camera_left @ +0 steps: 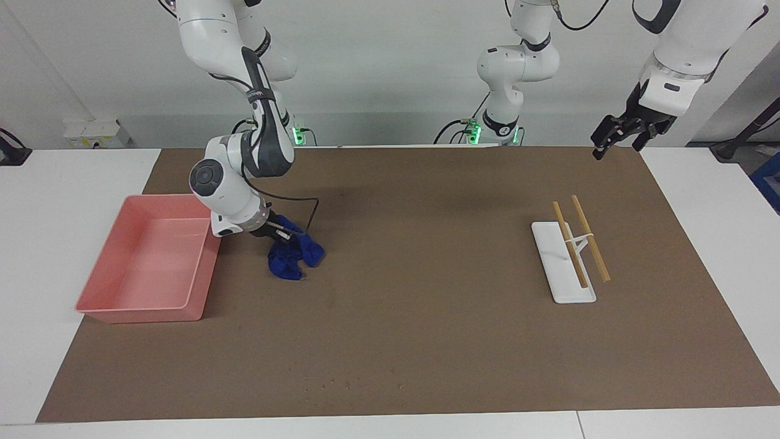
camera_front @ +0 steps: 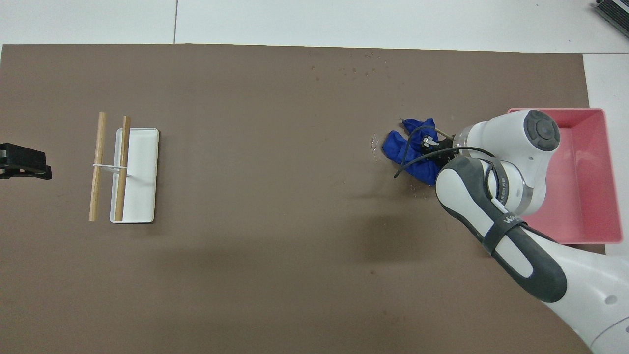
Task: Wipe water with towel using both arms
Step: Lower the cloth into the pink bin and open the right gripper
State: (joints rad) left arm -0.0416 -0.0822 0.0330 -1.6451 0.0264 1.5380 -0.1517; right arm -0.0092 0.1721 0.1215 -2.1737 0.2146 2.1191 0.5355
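Right pincer (camera_left: 277, 233) clamped on towel (camera_left: 294, 256), centre-left of facing frame beside pink tray (camera_left: 116, 305). Towel trails from pincer toward frame bottom; droplets (camera_front: 376, 145) sit just beside it. Left pincer (camera_left: 612, 135) wide, idle upper right, well apart.

One blue towel (camera_left: 294, 254), one pink tray (camera_left: 146, 262), one white tray (camera_left: 562, 268), two wooden sticks (camera_left: 579, 239), one brown mat (camera_left: 426, 341).

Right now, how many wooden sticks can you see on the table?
2. One wooden stick lies across the white tray. The other stick is held up beside it, above the brown mat, toward the left arm's end. A white band joins them. None seems hidden.
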